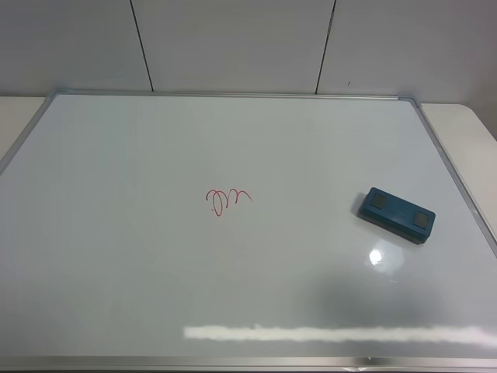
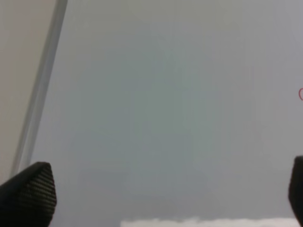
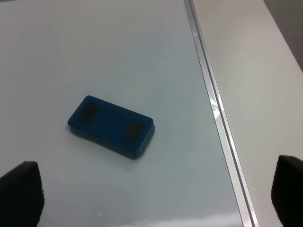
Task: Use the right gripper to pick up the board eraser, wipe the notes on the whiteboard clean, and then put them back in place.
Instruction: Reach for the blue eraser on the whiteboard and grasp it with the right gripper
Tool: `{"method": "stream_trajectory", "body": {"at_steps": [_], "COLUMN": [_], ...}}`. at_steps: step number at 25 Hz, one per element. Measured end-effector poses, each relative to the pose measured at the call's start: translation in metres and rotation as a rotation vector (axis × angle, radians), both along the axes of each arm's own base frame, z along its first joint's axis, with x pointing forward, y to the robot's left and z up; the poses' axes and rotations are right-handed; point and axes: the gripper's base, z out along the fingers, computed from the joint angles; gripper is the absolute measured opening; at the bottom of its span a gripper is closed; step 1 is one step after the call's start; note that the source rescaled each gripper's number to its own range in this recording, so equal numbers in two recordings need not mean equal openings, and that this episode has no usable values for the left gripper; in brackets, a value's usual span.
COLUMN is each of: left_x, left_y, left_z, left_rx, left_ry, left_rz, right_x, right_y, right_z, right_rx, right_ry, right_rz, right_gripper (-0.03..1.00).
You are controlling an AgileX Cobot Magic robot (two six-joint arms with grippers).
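Fingers, right (image 3: 21, 191): spread wide, holding nothing; I see only the tips.
Fingers, left (image 2: 28, 194): wide apart too, empty.
Eraser (image 3: 111, 125): flat on the whiteboard (image 1: 116, 272) ahead of the right tips, not between them, long axis slanted across their gap; I judge the right arm nearer.
Notes (image 1: 227, 200): mid-board, well apart from the eraser.
Hidden: both arms are outside my high view.
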Motion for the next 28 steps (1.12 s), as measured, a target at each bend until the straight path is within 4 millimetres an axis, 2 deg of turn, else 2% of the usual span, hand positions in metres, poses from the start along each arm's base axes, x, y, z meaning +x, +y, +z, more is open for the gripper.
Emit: {"method": "stream_trajectory", "body": {"at_steps": [19,23,28], "left_x": [0.000,0.000,0.000], "left_y": [0.000,0.000,0.000], "left_z": [0.000,0.000,0.000], "left_rx": [0.000,0.000,0.000], "left_ry": [0.000,0.000,0.000], "left_rz": [0.000,0.000,0.000], "right_x": [0.000,0.006,0.023], "right_y": [0.000,-0.002,-0.005], "right_z": [0.000,0.017,0.040], "right_rx": [-0.001,-0.013,-0.040], "right_ry": [0.002,0.000,0.055], "right_rz": [-0.001,-0.010,-0.027], "right_gripper": [0.90,0.84,0.82]}}
